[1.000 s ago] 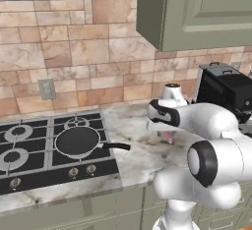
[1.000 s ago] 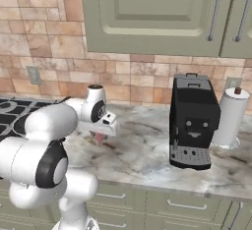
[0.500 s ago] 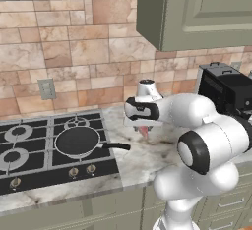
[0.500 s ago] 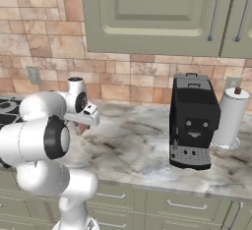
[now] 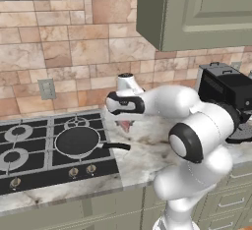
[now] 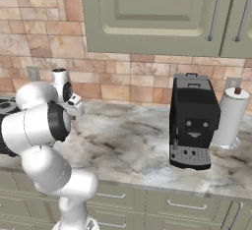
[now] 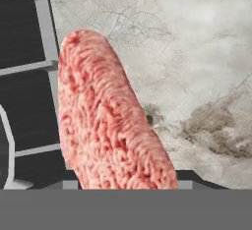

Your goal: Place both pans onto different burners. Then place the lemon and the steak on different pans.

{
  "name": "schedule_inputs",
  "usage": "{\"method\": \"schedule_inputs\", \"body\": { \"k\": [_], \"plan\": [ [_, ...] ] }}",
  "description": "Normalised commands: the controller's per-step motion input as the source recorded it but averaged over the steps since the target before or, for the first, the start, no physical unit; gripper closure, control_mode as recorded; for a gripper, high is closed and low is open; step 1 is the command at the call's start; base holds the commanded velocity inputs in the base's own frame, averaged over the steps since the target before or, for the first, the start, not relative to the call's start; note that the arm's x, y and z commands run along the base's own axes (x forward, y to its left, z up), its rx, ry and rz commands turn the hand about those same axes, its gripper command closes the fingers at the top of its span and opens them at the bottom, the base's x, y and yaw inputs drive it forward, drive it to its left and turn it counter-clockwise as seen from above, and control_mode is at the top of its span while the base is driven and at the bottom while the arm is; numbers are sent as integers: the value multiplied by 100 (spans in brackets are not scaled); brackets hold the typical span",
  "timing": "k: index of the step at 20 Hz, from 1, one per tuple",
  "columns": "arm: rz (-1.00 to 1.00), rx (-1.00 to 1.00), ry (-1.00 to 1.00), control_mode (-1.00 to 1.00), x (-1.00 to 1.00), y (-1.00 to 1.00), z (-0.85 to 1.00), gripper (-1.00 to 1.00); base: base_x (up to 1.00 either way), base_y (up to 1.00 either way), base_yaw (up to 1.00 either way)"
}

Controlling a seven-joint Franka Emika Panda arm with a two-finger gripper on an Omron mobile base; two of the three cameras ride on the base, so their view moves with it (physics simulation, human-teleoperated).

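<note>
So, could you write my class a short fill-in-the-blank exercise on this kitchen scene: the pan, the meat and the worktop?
1. The black pan sits on a burner of the ____.
2. The robot's fingers hold the pinkish-red ____ above the marble counter.
3. The pan's thin black handle points toward the ____.
4. Beside the black coffee machine stands a roll of ____ towel.

Missing words: cooktop; steak; counter; paper
</note>
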Motion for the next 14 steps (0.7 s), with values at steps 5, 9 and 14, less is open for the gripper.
{"method": "schedule_inputs", "body": {
  "k": [5,9,14],
  "plan": [
    [0,0,0,-100,4,73,10,100,0,0,0],
    [0,0,0,-100,13,83,0,100,0,0,0],
    [0,0,0,-100,23,77,0,100,0,0,0]
  ]
}}
